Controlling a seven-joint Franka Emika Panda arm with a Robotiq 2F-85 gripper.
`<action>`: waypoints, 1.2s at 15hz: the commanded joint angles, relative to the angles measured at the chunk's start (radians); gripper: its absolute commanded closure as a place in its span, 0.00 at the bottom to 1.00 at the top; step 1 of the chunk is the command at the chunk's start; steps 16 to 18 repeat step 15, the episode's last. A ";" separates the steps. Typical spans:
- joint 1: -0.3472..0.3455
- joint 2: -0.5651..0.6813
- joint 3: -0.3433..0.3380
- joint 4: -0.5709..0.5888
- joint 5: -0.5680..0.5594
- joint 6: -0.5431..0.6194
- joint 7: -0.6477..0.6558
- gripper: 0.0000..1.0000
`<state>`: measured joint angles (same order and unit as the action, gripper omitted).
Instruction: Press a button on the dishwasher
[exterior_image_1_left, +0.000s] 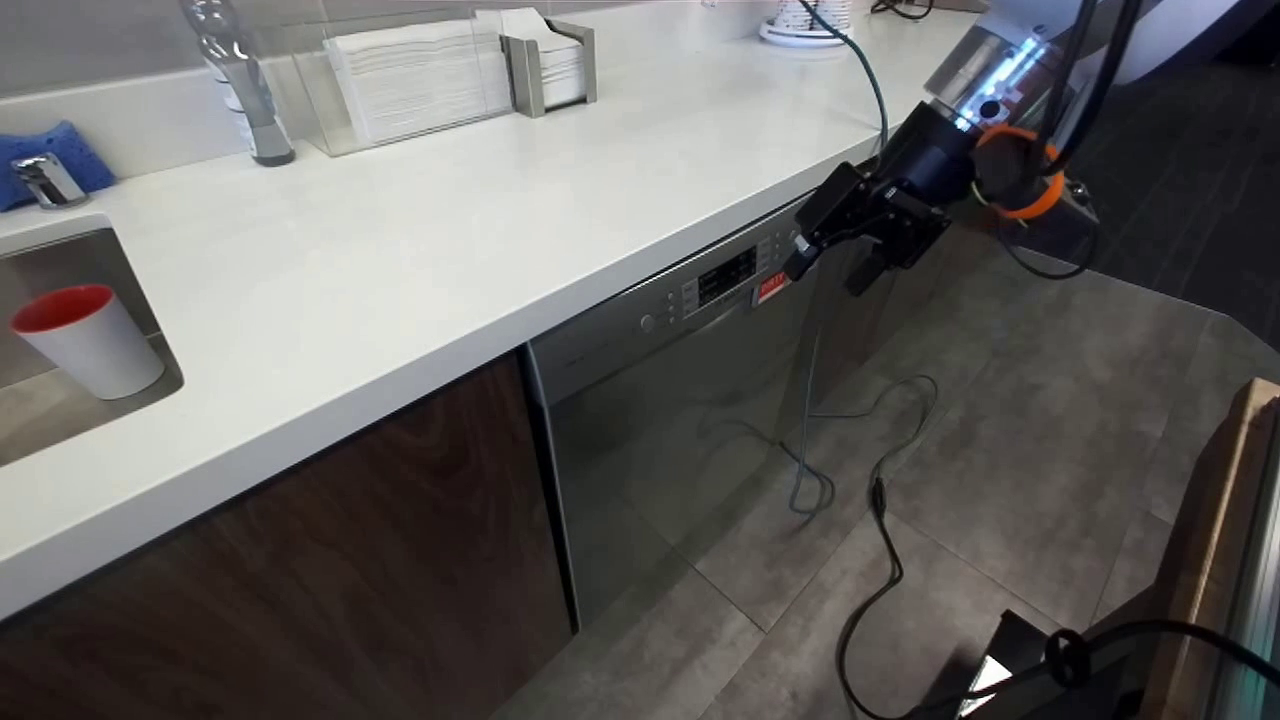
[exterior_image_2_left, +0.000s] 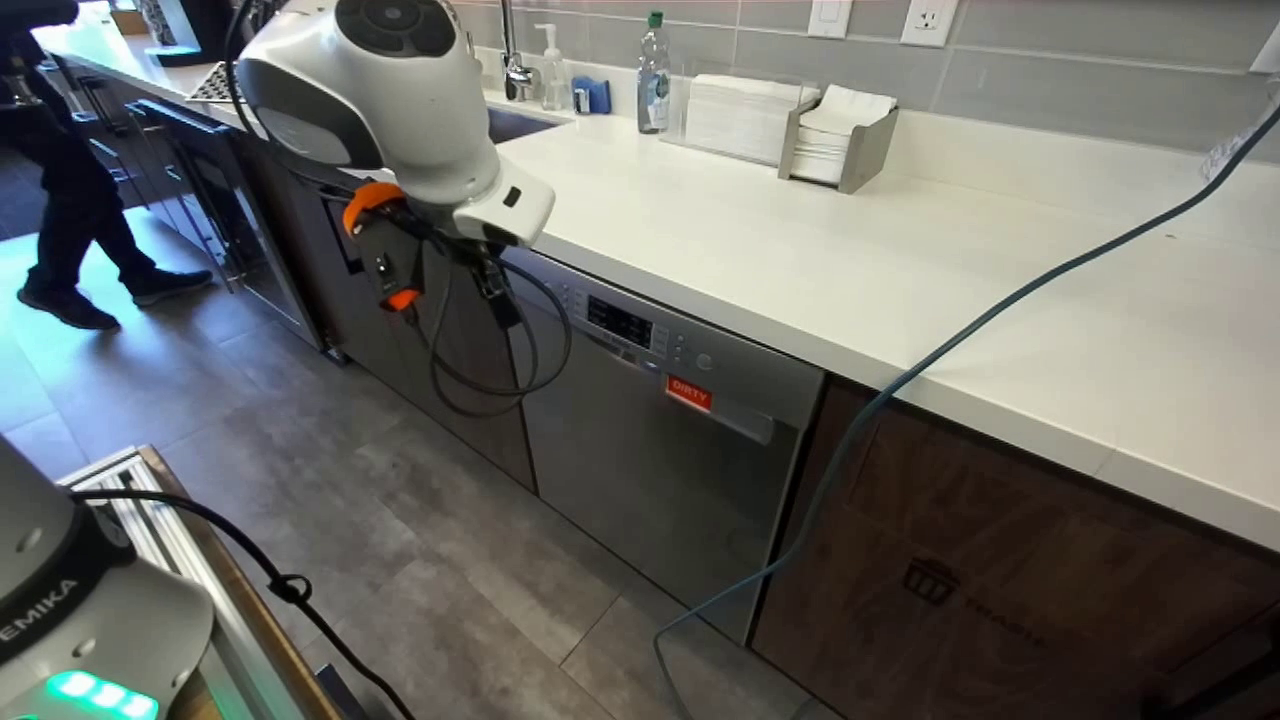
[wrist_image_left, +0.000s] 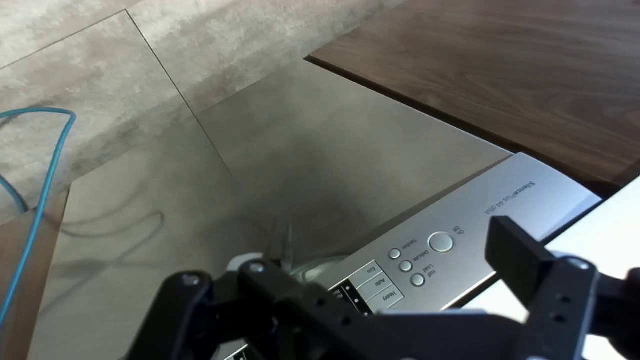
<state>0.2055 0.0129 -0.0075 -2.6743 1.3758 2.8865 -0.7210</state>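
The white tabletop (exterior_image_1_left: 450, 230) runs past the frame edges. Beneath it stands the dishwasher (exterior_image_1_left: 680, 430); its control strip (exterior_image_1_left: 622, 338) lies just beyond my claw (exterior_image_1_left: 830, 272), which masks one end in an exterior view. I cannot determine contact. The claw is set with fingers (wrist_image_left: 520, 260) apart. In the wrist view it partly conceals the display (wrist_image_left: 352, 296); the On/Off button (wrist_image_left: 441, 242) appears between the fingers.

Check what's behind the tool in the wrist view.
The dishwasher and white countertop. Buttons Eco, Auto and Heavy are uncovered; part of the dark display is hidden.
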 joint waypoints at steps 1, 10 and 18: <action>0.016 -0.119 0.018 -0.083 -0.155 0.029 0.151 0.00; 0.005 -0.141 0.044 -0.071 -0.336 0.014 0.302 0.00; 0.004 -0.138 0.043 -0.072 -0.336 0.014 0.300 0.00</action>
